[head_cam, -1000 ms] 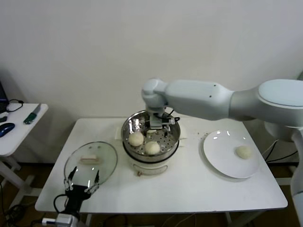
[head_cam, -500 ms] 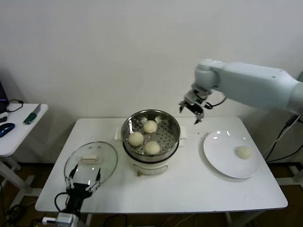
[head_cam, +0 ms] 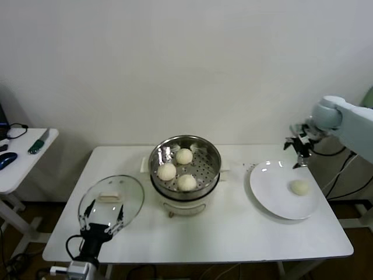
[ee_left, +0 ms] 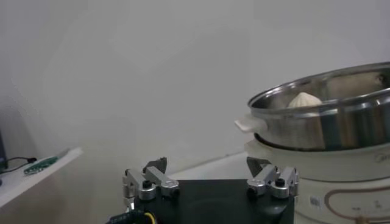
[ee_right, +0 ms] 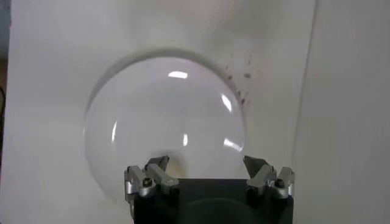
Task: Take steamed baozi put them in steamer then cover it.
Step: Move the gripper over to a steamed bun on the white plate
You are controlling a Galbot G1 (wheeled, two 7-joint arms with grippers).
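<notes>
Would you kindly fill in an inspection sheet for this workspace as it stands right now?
Surface: white table, small dark specks beside the plate.
Job's things: three baozi in the steamer; a fourth baozi on the plate; the cover lies on the table at the robot's left, off the steamer.
Clutter: nothing seen.
Grippers: right gripper open, empty, above the plate's far edge; left gripper open, empty, raised at the table's near edge by the cover.
Cables: cable beyond the table's right end.
Surroundings: white wall; side table at left with small items.
</notes>
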